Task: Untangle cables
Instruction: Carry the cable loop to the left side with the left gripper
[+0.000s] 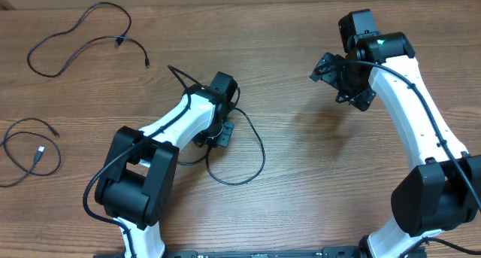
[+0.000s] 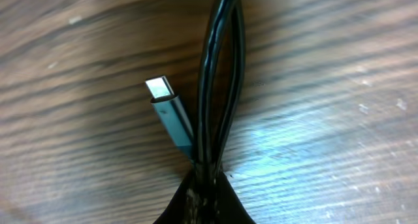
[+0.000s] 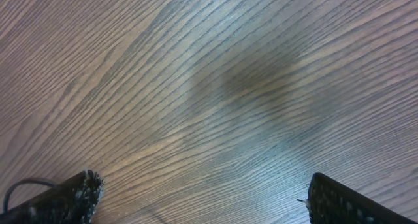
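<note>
Overhead, a long cable and a coiled cable are lying apart, well left of the left gripper. It is clamping the looped cable, apparently the last; the right gripper is hanging spread and empty.

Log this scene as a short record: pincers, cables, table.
left pincer: shut on the centre cable, low at the table
right pincer: open, holding nothing, over bare wood
centre cable: two strands pinched together, the rest looped on the table
plug: metal-tipped end, beside the pinched strands
top-left cable: lies apart, untouched
left-edge cable: lies apart in a loose coil
table: brown wood grain
</note>
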You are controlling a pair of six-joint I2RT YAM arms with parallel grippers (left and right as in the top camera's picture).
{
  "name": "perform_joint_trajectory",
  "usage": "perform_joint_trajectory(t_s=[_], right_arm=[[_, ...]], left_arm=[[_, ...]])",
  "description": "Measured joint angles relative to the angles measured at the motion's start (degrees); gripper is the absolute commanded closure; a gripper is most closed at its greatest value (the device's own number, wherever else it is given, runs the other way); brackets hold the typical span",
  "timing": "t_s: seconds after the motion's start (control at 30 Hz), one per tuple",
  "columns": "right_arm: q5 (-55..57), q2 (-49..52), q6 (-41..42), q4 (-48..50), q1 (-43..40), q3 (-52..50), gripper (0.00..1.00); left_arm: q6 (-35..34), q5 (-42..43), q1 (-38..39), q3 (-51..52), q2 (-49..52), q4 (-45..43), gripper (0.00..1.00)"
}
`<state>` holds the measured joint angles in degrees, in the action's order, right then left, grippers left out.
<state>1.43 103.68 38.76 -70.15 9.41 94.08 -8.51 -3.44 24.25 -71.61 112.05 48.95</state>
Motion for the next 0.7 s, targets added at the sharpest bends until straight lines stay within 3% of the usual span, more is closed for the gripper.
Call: perform_joint_trajectory(t_s=[0.2, 0.37, 0.7], right_arm=[[0.0, 0.0, 0.0, 0.02, 0.0, 0.0, 0.0], [-0.02, 0.0, 0.0, -0.02, 0.0, 0.0, 0.0], [0.02, 0.0, 0.02, 0.02, 0.0, 0.0, 0.0]], left_arm=[[-7.15, -2.8, -3.17, -0.02, -1.99, 0.24, 0.96], [-11.19, -3.52, -8.83, -0.04, -9.42, 2.36, 0.96], [-18.93, -4.17, -28.85, -0.9, -25.38, 7.85, 0.96]])
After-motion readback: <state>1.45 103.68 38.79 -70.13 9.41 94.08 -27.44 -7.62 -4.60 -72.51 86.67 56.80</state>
